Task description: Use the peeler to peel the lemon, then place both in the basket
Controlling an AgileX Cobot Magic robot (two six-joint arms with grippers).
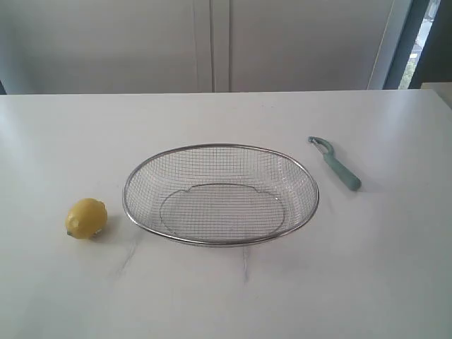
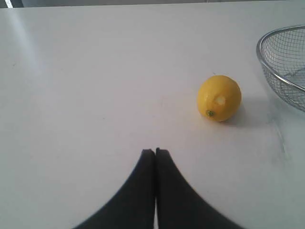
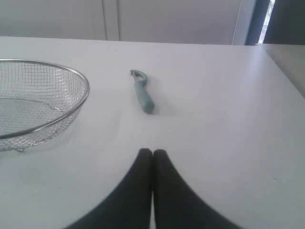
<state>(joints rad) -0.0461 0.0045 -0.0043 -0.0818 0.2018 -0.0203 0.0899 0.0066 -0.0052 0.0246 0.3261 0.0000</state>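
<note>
The yellow lemon [image 1: 86, 218] lies on the white table left of the wire mesh basket [image 1: 220, 149], which stands in the middle with nothing in it. The teal-handled peeler [image 1: 335, 164] lies to the basket's right, blade head pointing away. Neither arm shows in the exterior view. In the left wrist view the lemon [image 2: 218, 98] sits ahead of my left gripper [image 2: 155, 151], which is shut and holds nothing; part of the basket rim [image 2: 267, 64] shows. My right gripper [image 3: 152, 152] is shut and holds nothing, with the peeler [image 3: 142, 93] ahead of it and the basket rim [image 3: 81, 106] beside.
The white table [image 1: 226, 296] has an edge along its far side, with a pale wall and cabinet doors [image 1: 212, 42] behind it. A dark window frame [image 1: 409, 42] stands at the far right.
</note>
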